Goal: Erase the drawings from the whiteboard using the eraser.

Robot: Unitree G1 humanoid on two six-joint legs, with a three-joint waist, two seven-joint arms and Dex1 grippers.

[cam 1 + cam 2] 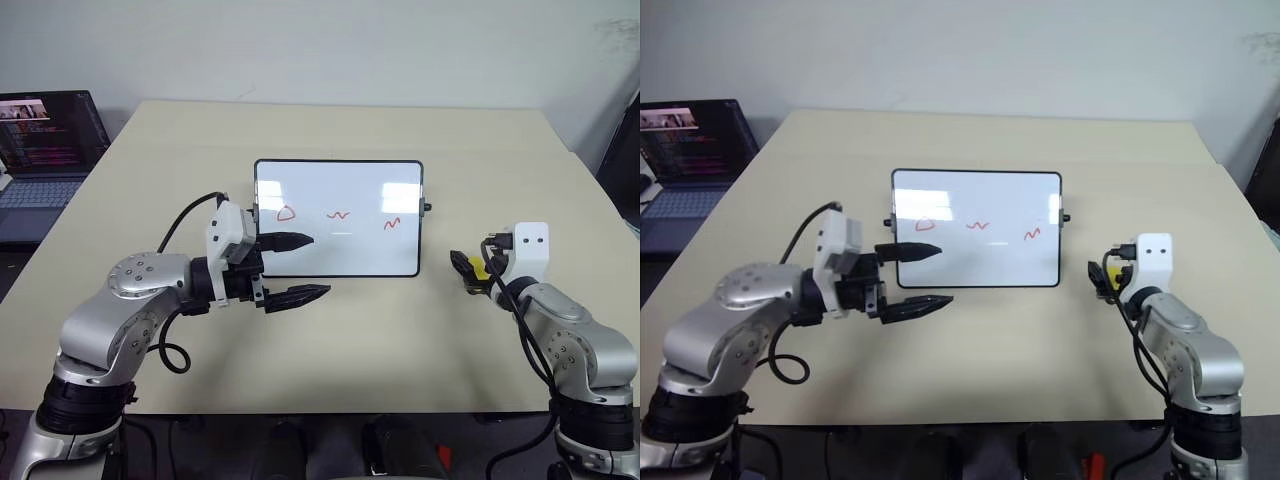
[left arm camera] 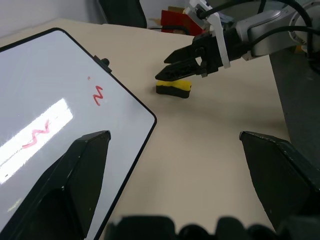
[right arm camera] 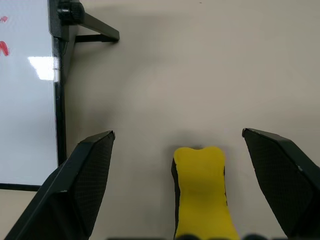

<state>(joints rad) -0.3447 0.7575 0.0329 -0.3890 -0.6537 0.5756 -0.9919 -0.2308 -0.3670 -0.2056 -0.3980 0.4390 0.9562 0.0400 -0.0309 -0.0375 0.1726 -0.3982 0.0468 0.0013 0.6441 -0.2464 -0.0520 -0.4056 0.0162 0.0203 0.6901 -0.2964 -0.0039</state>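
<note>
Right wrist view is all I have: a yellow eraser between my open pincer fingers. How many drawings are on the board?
Observer: Three red drawings on the whiteboard: a rounded triangle and two squiggles. None is wiped yet.
Operator: Where is the left pincer?
Observer: The left pincer is open over the whiteboard's near left corner, one finger above the white surface, the other above the table in front of the frame.
Operator: Is the eraser off the table?
Observer: No. In the left wrist view the eraser lies flat on the table, right of the whiteboard, with the right pincer low over it.
</note>
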